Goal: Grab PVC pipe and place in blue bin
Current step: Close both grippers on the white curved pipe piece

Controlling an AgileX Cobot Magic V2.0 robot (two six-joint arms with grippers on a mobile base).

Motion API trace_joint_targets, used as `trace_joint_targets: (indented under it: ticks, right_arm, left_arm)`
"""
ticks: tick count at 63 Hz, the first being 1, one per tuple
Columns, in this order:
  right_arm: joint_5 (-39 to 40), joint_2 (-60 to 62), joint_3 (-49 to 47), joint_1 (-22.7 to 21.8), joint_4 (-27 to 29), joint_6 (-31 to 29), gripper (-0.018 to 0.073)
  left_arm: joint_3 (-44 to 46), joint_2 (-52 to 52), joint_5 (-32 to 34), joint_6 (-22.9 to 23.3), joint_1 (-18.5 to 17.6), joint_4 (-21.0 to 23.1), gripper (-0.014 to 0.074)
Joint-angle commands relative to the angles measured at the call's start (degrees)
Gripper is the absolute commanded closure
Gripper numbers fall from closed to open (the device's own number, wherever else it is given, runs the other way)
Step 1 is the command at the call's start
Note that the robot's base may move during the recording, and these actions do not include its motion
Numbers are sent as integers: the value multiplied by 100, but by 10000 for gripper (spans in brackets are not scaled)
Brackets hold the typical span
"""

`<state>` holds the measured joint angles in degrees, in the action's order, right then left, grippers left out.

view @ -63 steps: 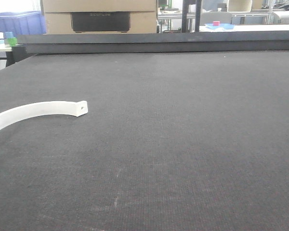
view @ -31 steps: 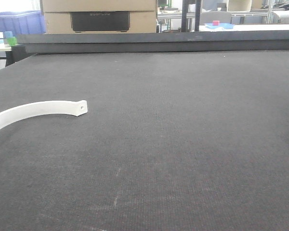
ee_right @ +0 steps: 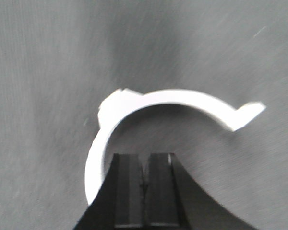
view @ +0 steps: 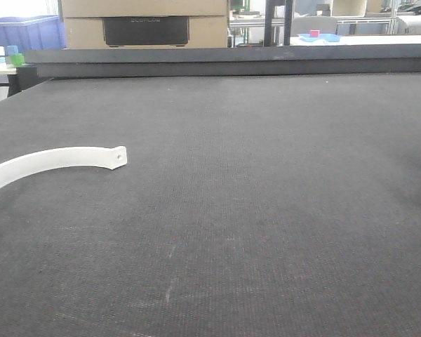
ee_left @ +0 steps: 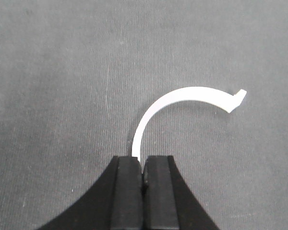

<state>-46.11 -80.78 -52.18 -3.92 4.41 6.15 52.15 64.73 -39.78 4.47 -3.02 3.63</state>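
The PVC pipe (view: pixel 49 160), a slim white arc with a squared end and a small hole, lies at the left of the dark mat; its near end runs off the frame's left edge. In the left wrist view the pipe (ee_left: pixel 182 93) curves up and right from my left gripper (ee_left: pixel 143 163), whose jaws are shut with the pipe's near end lying below them. My right gripper (ee_right: pixel 145 160) is shut and empty, hovering over a second white curved piece (ee_right: pixel 182 98) in a blurred view. Neither gripper shows in the front view. The blue bin (view: pixel 24 31) stands beyond the table's far left corner.
A raised dark rail (view: pixel 231 63) closes the table's far edge. Behind it stand a cardboard box (view: pixel 144 24), small coloured blocks (view: pixel 15 56) at far left and a blue tray (view: pixel 321 38) with a pink cube at far right.
The pipe's squared end has shifted very slightly up and left in the front view. Nothing else has visibly moved.
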Motion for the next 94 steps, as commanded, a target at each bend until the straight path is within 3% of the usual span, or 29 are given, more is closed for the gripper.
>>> trace_joint_targets:
  ticks: [1,9,21,24,34,41,70,75,85,94]
  right_arm:
    - [-86,-167,-42,267,74,217,720]
    - [16,-422,-42,590,74,594,720]
    - [-6,-669,-42,635,-153,1125,701]
    - [-6,-674,-42,635,-227,1140,659]
    - [4,-679,-42,635,-275,1140,369]
    - [172,-679,-42,635,-288,1140,279]
    - [622,-1079,-42,635,-288,1255,298]
    - [639,-1079,-87,635,-288,1255,388]
    - [444,-1079,-309,635,-299,1255,731]
    - [106,-1067,-658,635,-358,1243,727]
  left_arm:
    - [-7,-12,13,-3,6,68,707]
    - [-7,-12,13,-3,6,68,707]
    - [-7,-12,2,-3,6,68,707]
    - [-7,-12,2,-3,6,68,707]
    - [-7,-12,-9,-3,6,68,707]
    - [-7,-12,-36,-3,6,68,707]
    - [-7,-12,-138,-3,6,80,707]
    - [-7,-12,-149,-3,6,80,707]
    - [6,41,-585,-3,6,80,707]
    - [306,453,-1361,-161,6,-80,707]
